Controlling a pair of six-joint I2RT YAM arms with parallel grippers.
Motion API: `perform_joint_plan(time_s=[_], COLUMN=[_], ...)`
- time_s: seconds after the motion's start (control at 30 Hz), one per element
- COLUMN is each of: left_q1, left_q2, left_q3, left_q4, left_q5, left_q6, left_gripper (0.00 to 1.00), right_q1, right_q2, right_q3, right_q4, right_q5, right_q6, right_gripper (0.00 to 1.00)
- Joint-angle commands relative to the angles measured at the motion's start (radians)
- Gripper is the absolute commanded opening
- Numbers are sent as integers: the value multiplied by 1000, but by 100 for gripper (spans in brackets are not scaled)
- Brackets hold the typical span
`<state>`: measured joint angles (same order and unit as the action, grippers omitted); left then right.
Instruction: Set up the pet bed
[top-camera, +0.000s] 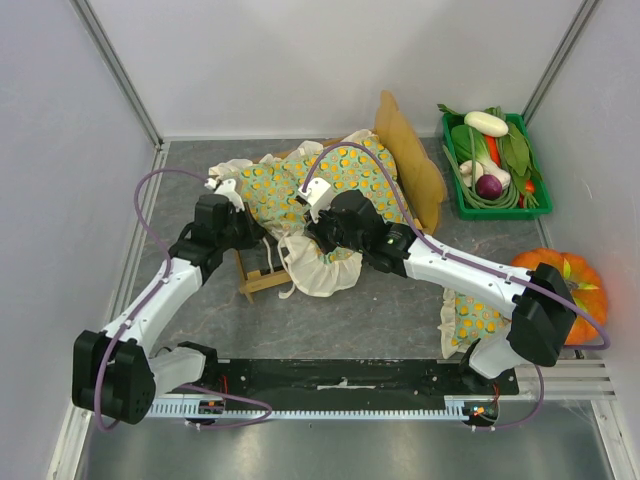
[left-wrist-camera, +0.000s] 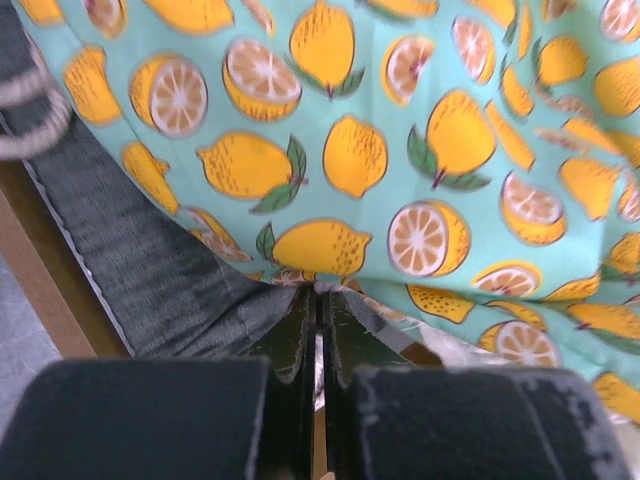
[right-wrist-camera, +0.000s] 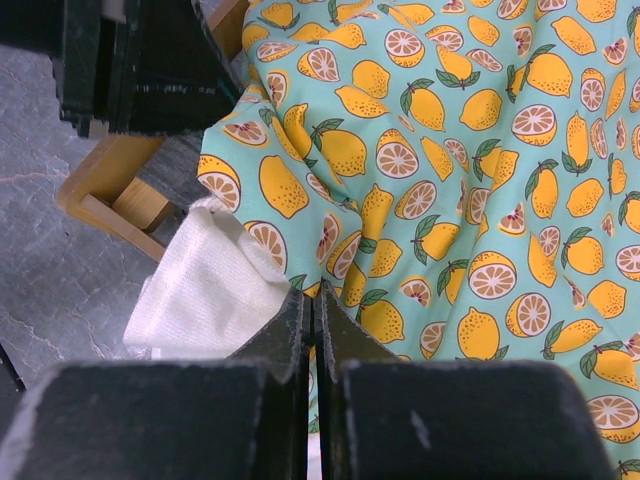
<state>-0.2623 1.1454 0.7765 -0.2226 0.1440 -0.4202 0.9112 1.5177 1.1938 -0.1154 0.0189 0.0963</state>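
The left hand (top-camera: 245, 230) lies low over the foot end of the pet bed (top-camera: 262, 282). Its fingers (left-wrist-camera: 295, 335) are pressed together, with only a thin slit between them. Their tips sit right where the edge of the lemon-print blanket (left-wrist-camera: 350, 150) meets the bed's dark grey base (left-wrist-camera: 150, 280); I cannot tell which of the two they pinch. To that hand's left runs a light-wood side rail (left-wrist-camera: 40, 290).

Just right of it is the right hand (top-camera: 315, 238), also narrow. Its fingers (right-wrist-camera: 340, 340) are closed on a fold of the blanket, and the cloth puckers toward the tips. The blanket's white ruffle (right-wrist-camera: 205, 295) hangs just left of this hand, and past the ruffle a wooden corner of the frame (right-wrist-camera: 110, 180) rests on the grey surface (top-camera: 380, 310).

Beyond both hands the blanket spreads over the frame, reaching the tall wavy headboard (top-camera: 410, 165) on the far right.

Well right of the right hand, a matching ruffled pillow (top-camera: 475, 320) lies under that arm. Farther right are a green crate (top-camera: 500, 212) of vegetables and an orange pumpkin (top-camera: 585, 285).
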Motion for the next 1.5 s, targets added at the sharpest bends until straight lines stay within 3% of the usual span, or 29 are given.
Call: perform_joint_plan(time_s=[0.0, 0.4, 0.57, 0.77, 0.87, 1.07, 1.33, 1.47], left_q1=[-3, -35, -37, -35, -37, -35, -35, -34], left_q2=[-25, -204, -233, -436, -484, -559, -570, -588], left_q3=[-65, -207, -142, -42, -2, -6, 7, -17], left_q4=[28, -61, -214, -452, -544, -566, -567, -560], left_q5=[71, 175, 91, -85, -157, -254, -262, -256], left_q6=[8, -83, -130, -189, -212, -239, -242, -249], left_gripper=[2, 5, 38, 70, 75, 81, 83, 84], right_q1=[-8, 2, 40, 83, 101, 146, 176, 180], right_q2=[-16, -11, -2, 45, 84, 162, 340, 372], right_q3=[20, 12, -3, 27, 59, 156, 312, 282], right_q4=[42, 60, 60, 57, 36, -13, -55, -86], right_q5=[-17, -114, -117, -102, -63, 10, -16, -16], right_q6=[20, 55, 62, 60, 54, 16, -6, -15], right_gripper=[1, 2, 2, 2, 2, 2, 3, 9])
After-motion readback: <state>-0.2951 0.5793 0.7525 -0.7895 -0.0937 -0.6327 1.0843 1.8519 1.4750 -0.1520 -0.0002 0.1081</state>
